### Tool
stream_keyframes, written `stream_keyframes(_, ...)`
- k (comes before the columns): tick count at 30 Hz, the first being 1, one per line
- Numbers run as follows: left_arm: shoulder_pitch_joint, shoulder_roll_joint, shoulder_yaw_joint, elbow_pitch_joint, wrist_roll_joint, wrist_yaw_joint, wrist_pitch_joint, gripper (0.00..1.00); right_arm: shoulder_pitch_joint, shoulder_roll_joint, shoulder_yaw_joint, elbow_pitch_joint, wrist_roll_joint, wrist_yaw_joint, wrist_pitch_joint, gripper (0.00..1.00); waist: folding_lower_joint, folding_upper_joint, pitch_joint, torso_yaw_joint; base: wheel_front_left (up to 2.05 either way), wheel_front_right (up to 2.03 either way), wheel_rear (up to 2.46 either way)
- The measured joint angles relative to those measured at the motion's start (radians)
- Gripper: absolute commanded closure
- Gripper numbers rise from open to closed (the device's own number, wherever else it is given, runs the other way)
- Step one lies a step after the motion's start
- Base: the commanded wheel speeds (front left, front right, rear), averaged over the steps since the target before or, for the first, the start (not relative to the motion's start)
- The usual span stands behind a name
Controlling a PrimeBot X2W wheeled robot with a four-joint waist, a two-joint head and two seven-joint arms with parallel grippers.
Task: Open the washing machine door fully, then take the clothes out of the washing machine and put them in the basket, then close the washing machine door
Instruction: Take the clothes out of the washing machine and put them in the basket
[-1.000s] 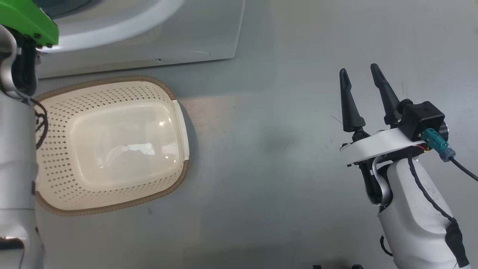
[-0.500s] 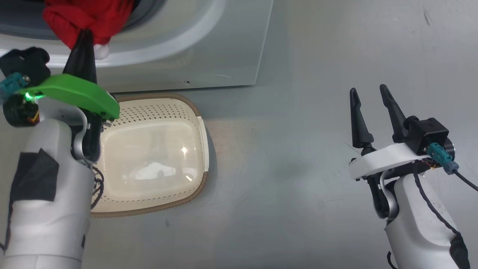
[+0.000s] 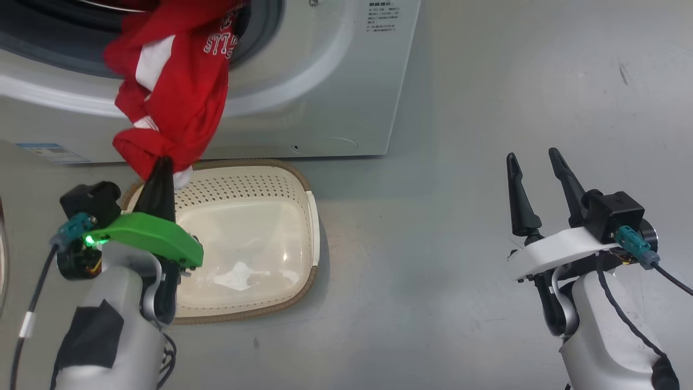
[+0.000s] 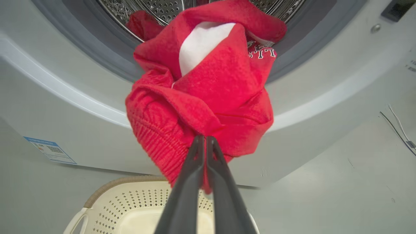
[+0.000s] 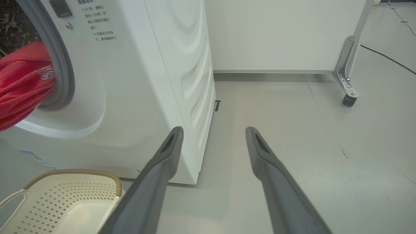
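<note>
The white washing machine (image 3: 325, 81) stands at the top of the head view with its drum mouth uncovered; the washing machine door is out of view. Red clothes (image 3: 173, 92) with white patches hang out of the steel drum (image 4: 162, 9) and down the machine's front. My left gripper (image 3: 161, 162) is shut on the lower end of the clothes (image 4: 208, 94), just over the far rim of the cream basket (image 3: 243, 238). The basket sits on the floor against the machine. My right gripper (image 3: 532, 155) is open and holds nothing, well to the right above bare floor, and its fingers (image 5: 169, 146) stand apart.
A blue label (image 3: 51, 153) sits low on the machine's front. In the right wrist view a white panel on a caster (image 5: 349, 97) stands behind the machine (image 5: 169, 65), and a dark cable (image 5: 386, 57) lies on the grey floor.
The head camera has shifted, so more of the machine front shows. My left gripper has drawn the red clothes out of the drum and down toward the basket. The right gripper keeps its pose.
</note>
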Motion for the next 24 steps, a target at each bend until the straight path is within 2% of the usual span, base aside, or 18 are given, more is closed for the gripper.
stream_keyframes(10,0.126,-0.01,-0.033,0.041,-0.026,0.0,-0.003,1.0,0.01,0.001,-0.001,-0.001,-0.008,0.008,0.0,0.0,0.0,0.0,-0.015,-0.001,0.0,0.0,0.0)
stream_keyframes(24,0.129,-0.008,-0.019,0.14,-0.046,-0.004,-0.007,1.0,0.008,-0.004,-0.009,-0.035,-0.026,0.009,0.0,0.0,0.0,0.0,0.086,-0.033,0.0,0.0,0.0)
